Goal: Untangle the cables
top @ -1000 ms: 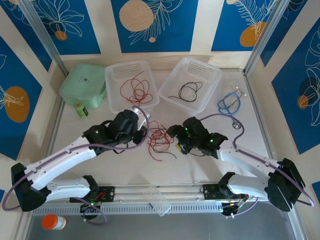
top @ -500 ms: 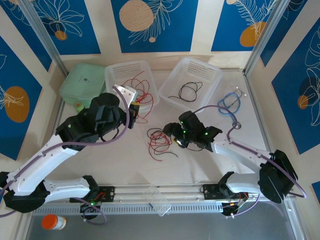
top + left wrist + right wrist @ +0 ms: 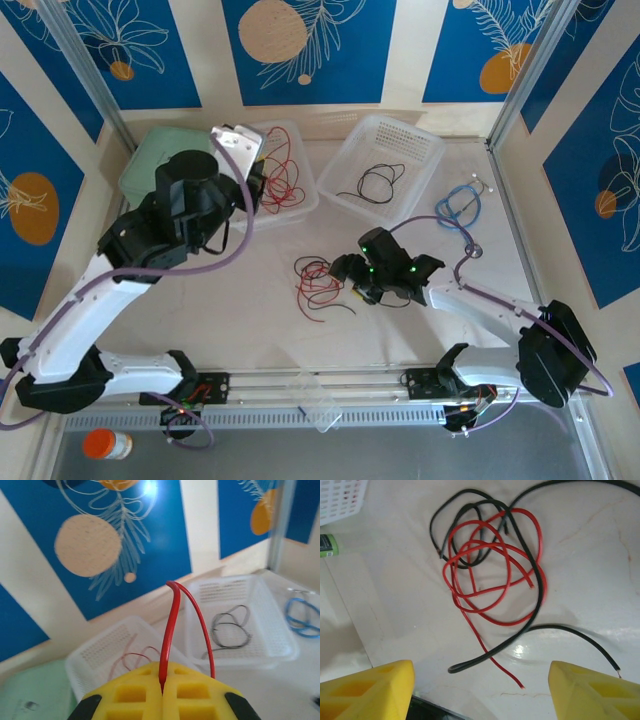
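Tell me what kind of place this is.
Probably a robot lab cell: a left arm and a right arm bolted to a rail, blue patterned backdrop panels on aluminium posts, and white plastic baskets holding red cables and a black cable.

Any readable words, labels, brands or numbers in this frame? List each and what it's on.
None can be read.
Mint-green box: small dark mark on its lid, too small to read.
Small green bottle: dark label, blurred.

End of red cable [image 3: 171,630] hidden within clamped left pincer [image 3: 162,695]
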### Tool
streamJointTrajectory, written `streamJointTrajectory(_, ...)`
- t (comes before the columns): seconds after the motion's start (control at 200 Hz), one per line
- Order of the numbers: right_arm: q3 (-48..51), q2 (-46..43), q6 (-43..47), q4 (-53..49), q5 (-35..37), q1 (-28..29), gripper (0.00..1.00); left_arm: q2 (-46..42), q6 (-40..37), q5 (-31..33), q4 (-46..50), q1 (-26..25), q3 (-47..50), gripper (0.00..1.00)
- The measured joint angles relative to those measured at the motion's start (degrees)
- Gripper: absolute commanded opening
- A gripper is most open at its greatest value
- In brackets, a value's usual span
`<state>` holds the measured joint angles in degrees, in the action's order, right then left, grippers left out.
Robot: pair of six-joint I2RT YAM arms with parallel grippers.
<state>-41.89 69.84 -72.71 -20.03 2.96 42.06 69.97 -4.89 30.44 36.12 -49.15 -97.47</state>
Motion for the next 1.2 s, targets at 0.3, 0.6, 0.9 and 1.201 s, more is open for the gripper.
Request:
streamJointTrajectory(0.3, 1.14, 2.4, -1.31, 0.68, -0.24, 1.92, 0.75, 10.91, -2.08, -3.39, -5.68, 15.04, -0.17, 0.01)
streamJointTrajectory(0.6, 1.68, 4.13, -5.95, 5.68, 0.13, 5.66, 0.75, 17.18, 1.53, -12.02, -12.15, 24.33, 0.33, 0.0)
streamJointTrajectory(0.9, 1.44, 8.11, -8.5, 7.82, 1.49, 8.41, 0.73, 26.4, 6.45, -18.43, -17.14, 30.25, 5.14, 0.0)
streamJointTrajectory(1.201, -0.63, 8.5, -11.37, 9.03, 6.16, 11.04, 0.67, 32.94, 11.13, -23.43, -20.17, 30.62, 10.43, 0.03)
